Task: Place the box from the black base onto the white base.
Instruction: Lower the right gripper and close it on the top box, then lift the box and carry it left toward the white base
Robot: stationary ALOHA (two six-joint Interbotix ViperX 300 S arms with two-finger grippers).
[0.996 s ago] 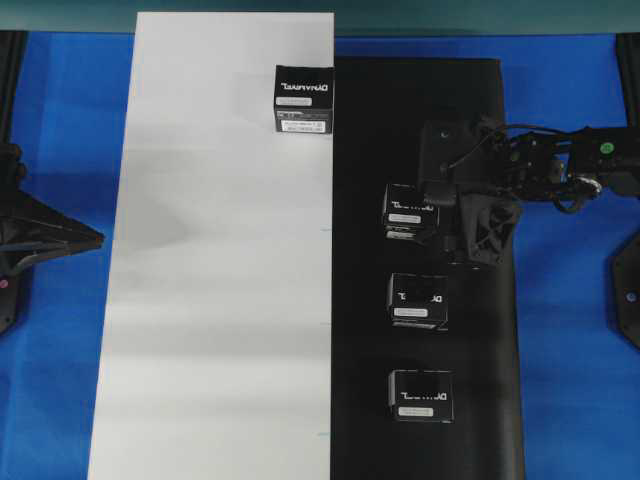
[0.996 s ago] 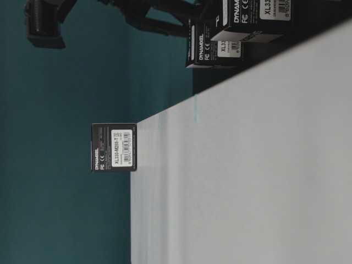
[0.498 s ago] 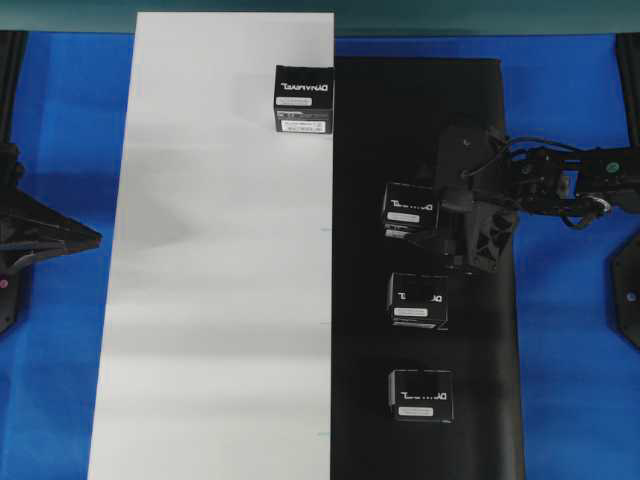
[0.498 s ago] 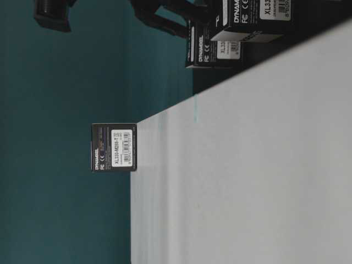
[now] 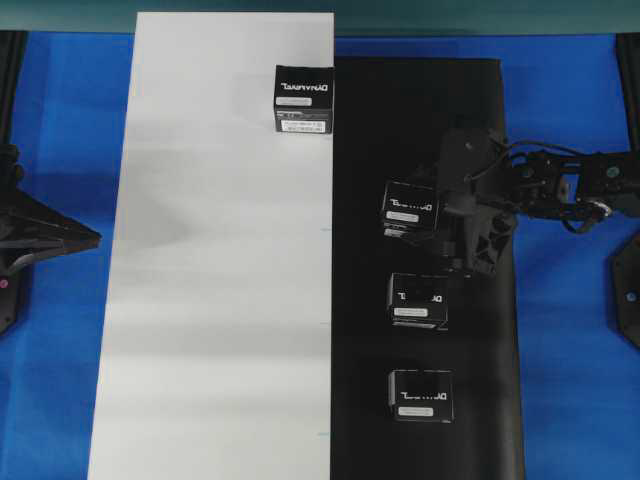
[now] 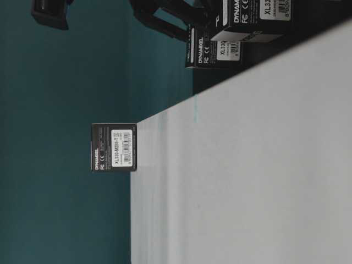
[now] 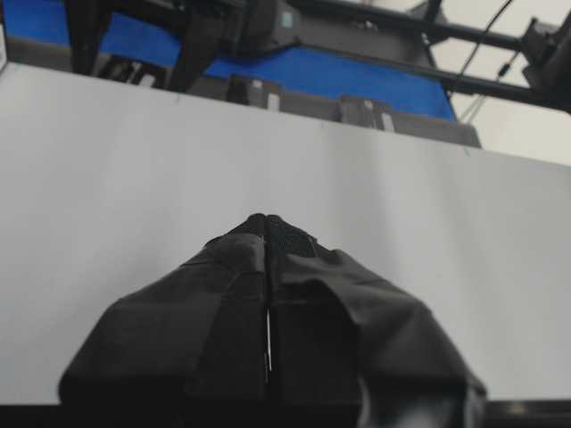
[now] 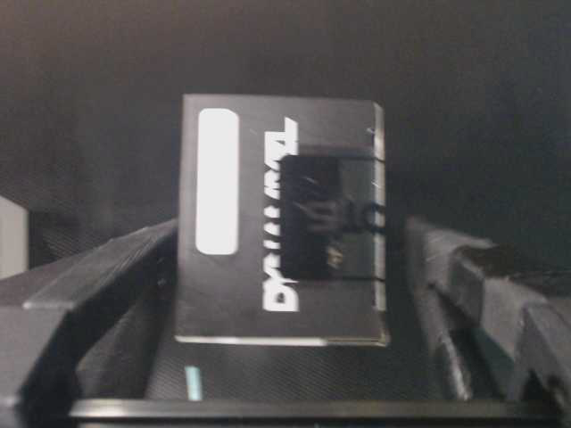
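The black base carries three black boxes. The topmost box lies between the fingers of my right gripper, which is open. In the right wrist view the box sits between the fingers of the gripper, with a gap on its right side. A look-alike box stands on the white base at its far right edge. My left gripper is shut and empty at the left table edge. In the left wrist view it hangs over the white base.
Two more boxes lie on the black base, below the one between the fingers. In the table-level view the box on the white base stands alone, and two boxes show at the top. Blue tabletop surrounds both sheets.
My right arm has shifted a little to the right and down in the overhead view, so the topmost box's top shows in full. The left arm and the other boxes have not moved.
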